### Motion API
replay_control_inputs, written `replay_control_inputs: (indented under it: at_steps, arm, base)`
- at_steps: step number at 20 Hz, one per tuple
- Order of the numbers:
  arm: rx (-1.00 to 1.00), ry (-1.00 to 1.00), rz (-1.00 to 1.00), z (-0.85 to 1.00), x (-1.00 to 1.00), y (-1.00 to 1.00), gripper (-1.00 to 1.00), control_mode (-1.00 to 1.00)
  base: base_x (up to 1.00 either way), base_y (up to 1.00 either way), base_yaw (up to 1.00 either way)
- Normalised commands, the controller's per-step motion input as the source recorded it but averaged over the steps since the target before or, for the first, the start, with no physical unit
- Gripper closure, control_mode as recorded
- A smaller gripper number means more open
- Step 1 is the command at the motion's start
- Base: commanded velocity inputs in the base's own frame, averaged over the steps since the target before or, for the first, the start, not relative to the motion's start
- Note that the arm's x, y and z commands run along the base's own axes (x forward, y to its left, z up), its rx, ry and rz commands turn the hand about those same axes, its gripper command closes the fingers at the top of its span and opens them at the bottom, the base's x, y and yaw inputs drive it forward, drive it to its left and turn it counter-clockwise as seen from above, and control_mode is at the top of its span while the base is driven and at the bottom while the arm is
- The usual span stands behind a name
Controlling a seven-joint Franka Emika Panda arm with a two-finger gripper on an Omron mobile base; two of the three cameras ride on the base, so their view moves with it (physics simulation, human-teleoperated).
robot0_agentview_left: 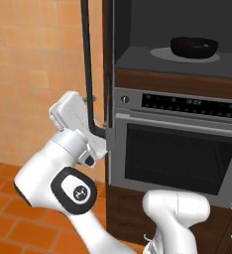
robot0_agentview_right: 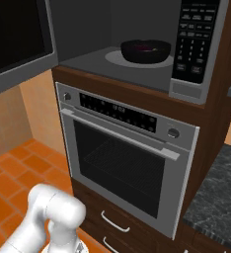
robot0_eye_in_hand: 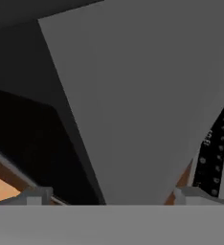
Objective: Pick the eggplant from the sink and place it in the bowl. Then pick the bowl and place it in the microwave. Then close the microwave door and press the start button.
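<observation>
Left base view: the round, glossy black bowl (robot0_agentview_left: 194, 47) sits on the pale turntable inside the grey steel-framed microwave (robot0_agentview_left: 177, 62), above the steel-fronted oven with a control strip (robot0_agentview_left: 175, 149). The white arm's two-finger gripper (robot0_agentview_left: 95, 144) is low beside the long black bar handle (robot0_agentview_left: 87, 64) of the open black glass microwave door; whether it touches the handle cannot be told.

Right base view: the bowl (robot0_agentview_right: 145, 51) rests centrally in the cavity, with something dark and reddish inside, probably the eggplant. The microwave door (robot0_agentview_right: 19, 44) stands swung out at the left. The black keypad panel (robot0_agentview_right: 194, 37) is at the right.

Hand view: both finger tips (robot0_eye_in_hand: 35, 196) stand far apart, holding nothing, facing the door's grey edge (robot0_eye_in_hand: 133, 105).

Risk: a push applied near the door's lower corner may slip off the edge, or the spread fingers may snag the handle, leaving the door ajar.
</observation>
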Motion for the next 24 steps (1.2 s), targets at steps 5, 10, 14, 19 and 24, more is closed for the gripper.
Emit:
replay_control_inputs:
  at_steps: [5,10,14,19,24]
  arm:
    - [0.13,0.00,0.00,0.57,-0.07,-0.83,-1.00,-1.00]
    - [0.12,0.00,0.00,0.58,0.00,-0.76,-1.00,-1.00]
    - [0.15,0.00,0.01,0.62,0.00,-0.72,-1.00,-1.00]
    - [0.18,0.03,0.05,0.65,0.02,-0.61,-1.00,-1.00]
    - [0.16,0.01,0.04,0.46,0.16,-0.59,-1.00,-1.00]
  base:
    - [0.00,0.00,0.00]
    - [0.00,0.00,0.00]
    - [0.00,0.00,0.00]
    - [0.00,0.00,0.00]
    - [0.00,0.00,0.00]
